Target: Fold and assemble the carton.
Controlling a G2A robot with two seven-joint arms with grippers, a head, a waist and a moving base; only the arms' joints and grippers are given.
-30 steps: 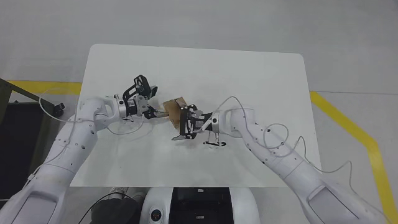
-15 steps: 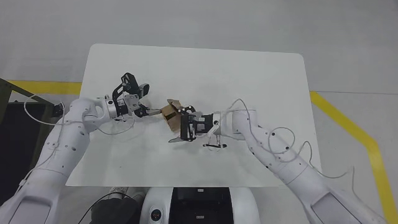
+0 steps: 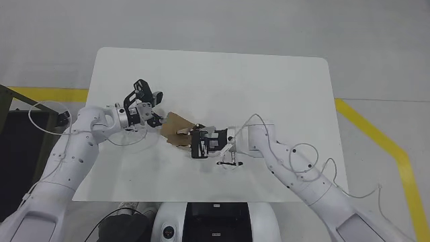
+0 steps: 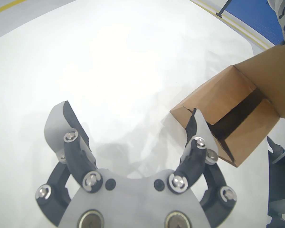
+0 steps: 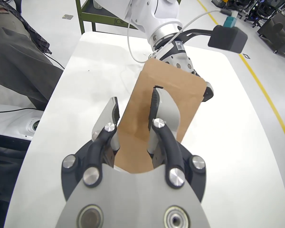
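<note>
Carton (image 3: 176,132), thin brown cardboard, is over the front middle of the bench (image 3: 269,81), clamped by the right claw (image 5: 135,105). The left claw (image 4: 130,117) gapes, one fingertip touching a corner flap. Probably light and easily creased; best gripped beside fold lines.

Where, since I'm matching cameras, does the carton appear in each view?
Top view: carton between left tool and right tool.
Left wrist view: carton against one left tool finger.
Right wrist view: carton gripped by the right tool, stretching away.
Shared landmark: white table.
</note>
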